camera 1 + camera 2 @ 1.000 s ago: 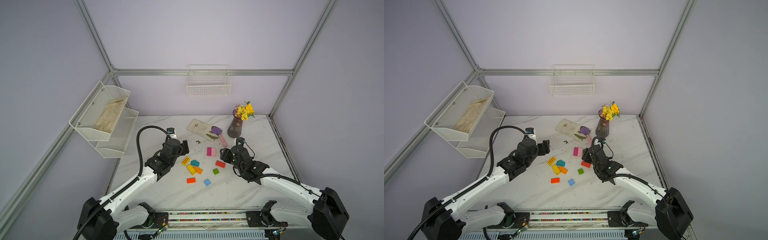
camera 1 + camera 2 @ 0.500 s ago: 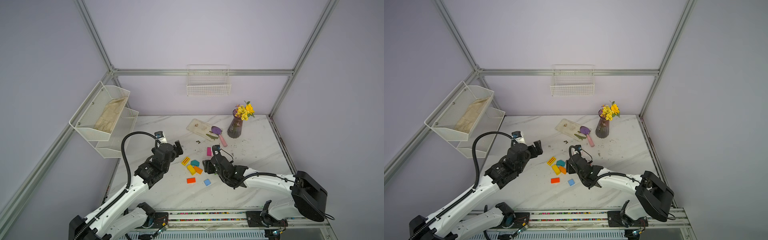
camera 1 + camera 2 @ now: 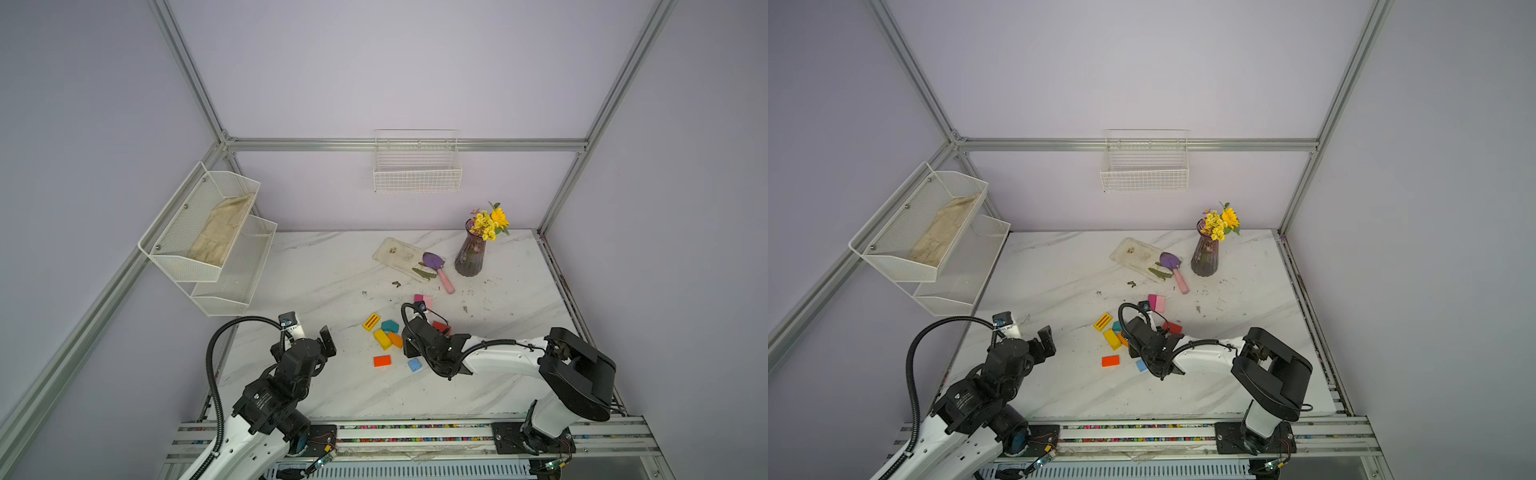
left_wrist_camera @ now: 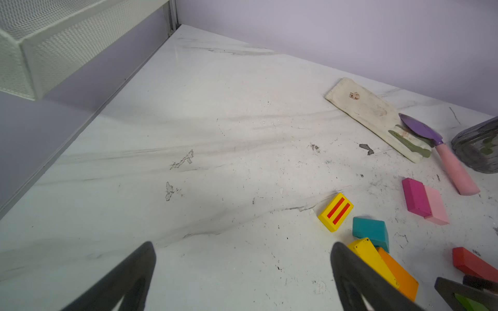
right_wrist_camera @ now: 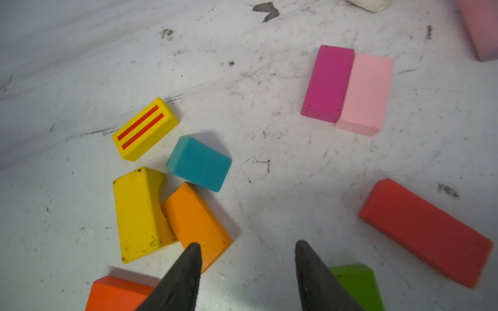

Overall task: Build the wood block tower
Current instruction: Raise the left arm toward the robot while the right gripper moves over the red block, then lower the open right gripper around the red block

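Blocks (image 3: 382,339) lie loose mid worktop (image 3: 353,390). My right gripper (image 5: 246,243), half open, empty, hangs between orange block (image 5: 194,218) and green block (image 5: 355,282); left gripper (image 4: 242,243), wide, empty, nearer the left edge.

Wood blocks (image 3: 1112,339) lying scattered flat across the counter (image 3: 1059,390), right claw (image 3: 1136,353) hovering low among them, left claw (image 3: 1036,341) hanging apart with jaws spread wide, flower vase (image 3: 1204,257) standing behind.
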Controlling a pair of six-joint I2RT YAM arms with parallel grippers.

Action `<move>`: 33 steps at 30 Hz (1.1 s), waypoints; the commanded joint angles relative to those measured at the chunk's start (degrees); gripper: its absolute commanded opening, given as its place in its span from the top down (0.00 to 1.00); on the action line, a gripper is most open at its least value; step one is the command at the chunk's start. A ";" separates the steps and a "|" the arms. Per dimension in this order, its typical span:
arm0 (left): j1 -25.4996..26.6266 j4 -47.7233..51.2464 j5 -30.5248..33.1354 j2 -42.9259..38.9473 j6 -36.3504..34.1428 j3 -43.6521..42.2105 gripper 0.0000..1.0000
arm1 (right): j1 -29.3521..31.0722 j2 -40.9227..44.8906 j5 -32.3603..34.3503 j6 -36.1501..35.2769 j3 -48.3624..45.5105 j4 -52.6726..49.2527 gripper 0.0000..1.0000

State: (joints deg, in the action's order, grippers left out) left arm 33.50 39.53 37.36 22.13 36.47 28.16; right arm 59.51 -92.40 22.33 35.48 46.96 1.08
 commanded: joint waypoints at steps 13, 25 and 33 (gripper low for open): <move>-0.10 -3.67 -0.61 -6.75 0.60 -3.67 0.00 | -1.99 10.06 19.31 13.77 -4.34 -10.70 0.15; -0.09 -5.92 0.95 -0.33 0.29 -2.02 0.00 | -5.80 8.30 17.86 19.27 -8.81 -11.48 0.03; -0.10 -13.56 6.07 1.19 -3.92 -3.50 0.00 | -6.87 6.17 11.34 13.65 -6.88 -7.70 0.03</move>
State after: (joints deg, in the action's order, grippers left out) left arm 33.50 29.65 40.53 22.22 34.30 24.93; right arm 53.41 -85.12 35.81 50.65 38.76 -7.92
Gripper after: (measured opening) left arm 0.997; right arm 0.974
